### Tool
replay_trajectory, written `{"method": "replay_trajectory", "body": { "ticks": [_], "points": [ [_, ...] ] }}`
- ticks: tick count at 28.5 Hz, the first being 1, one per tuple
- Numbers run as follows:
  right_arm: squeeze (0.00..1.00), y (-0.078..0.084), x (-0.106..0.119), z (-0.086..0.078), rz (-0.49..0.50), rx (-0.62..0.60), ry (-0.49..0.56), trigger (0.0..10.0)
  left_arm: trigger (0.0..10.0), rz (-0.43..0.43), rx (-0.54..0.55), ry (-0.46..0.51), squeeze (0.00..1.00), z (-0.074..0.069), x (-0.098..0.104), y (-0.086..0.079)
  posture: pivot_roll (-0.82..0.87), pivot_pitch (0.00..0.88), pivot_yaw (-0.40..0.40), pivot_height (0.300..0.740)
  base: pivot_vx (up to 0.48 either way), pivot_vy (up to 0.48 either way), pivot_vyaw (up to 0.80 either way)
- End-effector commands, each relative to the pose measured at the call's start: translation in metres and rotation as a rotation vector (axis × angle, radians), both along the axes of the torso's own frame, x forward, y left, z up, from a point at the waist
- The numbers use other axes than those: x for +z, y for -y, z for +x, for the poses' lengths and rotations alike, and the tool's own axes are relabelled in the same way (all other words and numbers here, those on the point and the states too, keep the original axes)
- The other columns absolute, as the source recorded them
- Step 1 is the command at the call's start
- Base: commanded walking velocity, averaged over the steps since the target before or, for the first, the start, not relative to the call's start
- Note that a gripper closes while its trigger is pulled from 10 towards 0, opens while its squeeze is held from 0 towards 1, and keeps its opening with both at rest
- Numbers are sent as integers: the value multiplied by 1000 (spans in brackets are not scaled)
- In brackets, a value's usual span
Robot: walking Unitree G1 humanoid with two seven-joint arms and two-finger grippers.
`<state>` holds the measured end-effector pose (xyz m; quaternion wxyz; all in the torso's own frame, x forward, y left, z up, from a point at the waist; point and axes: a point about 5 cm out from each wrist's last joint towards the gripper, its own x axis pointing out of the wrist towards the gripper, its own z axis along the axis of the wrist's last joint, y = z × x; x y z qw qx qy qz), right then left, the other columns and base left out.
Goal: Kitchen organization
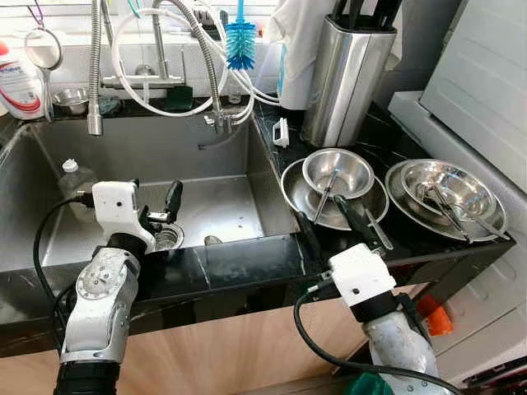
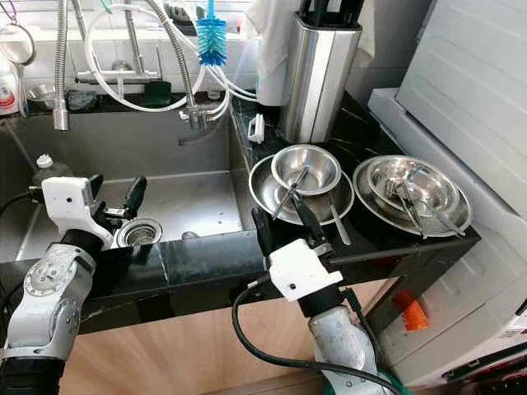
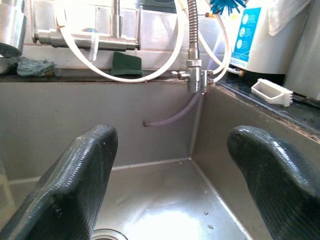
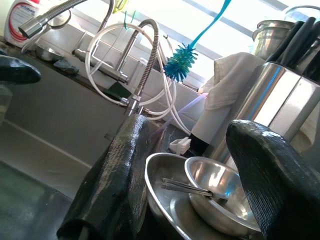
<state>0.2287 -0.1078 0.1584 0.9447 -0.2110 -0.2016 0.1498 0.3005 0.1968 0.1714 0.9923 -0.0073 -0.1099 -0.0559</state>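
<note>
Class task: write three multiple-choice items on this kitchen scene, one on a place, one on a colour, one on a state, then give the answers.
1. Where is the left tool? A over the sink B over the bowls C at the knife block
2. What colour is the bottle brush? A red B blue C yellow
3. How are the right tool's fingers? A open, empty B shut on a spoon C shut on a bowl

Answers: 1 A, it hangs above the sink near the drain. 2 B, its bristles are blue. 3 A, the fingers stand apart before the bowls.

Sink [image 1: 49, 164] at left; on the counter to its right, two bowl stacks [image 1: 333, 188] [image 1: 445, 193] side by side, knife holder [image 1: 346, 70] behind them
</note>
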Motion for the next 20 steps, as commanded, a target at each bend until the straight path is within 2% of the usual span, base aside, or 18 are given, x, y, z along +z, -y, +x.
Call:
{"method": "replay_trajectory", "body": {
  "ticks": [1,4,5,9,12,20],
  "points": [
    [0,3,0,0,-8,2,-14,10000,10000,7,-5,7,0,0,0,3,33,0,-49,740,0,0,0],
    [0,5,-5,2,-27,1,-47,10000,10000,5,-6,7,0,0,0,4,33,0,-50,740,0,0,0],
    [0,6,-10,4,2,5,-90,10000,10000,4,-6,6,0,0,0,4,33,0,-51,740,0,0,0],
    [0,9,-9,8,70,-1,-122,10000,10000,4,-3,4,0,0,-1,4,36,0,-51,740,0,0,0],
    [0,2,-4,12,52,76,-112,10000,10000,4,3,4,0,-1,-1,2,34,0,-51,740,0,0,0],
    [0,-7,-1,17,55,159,-129,10000,10000,1,3,1,0,0,-2,3,31,0,-49,740,0,0,0]
  ]
}}
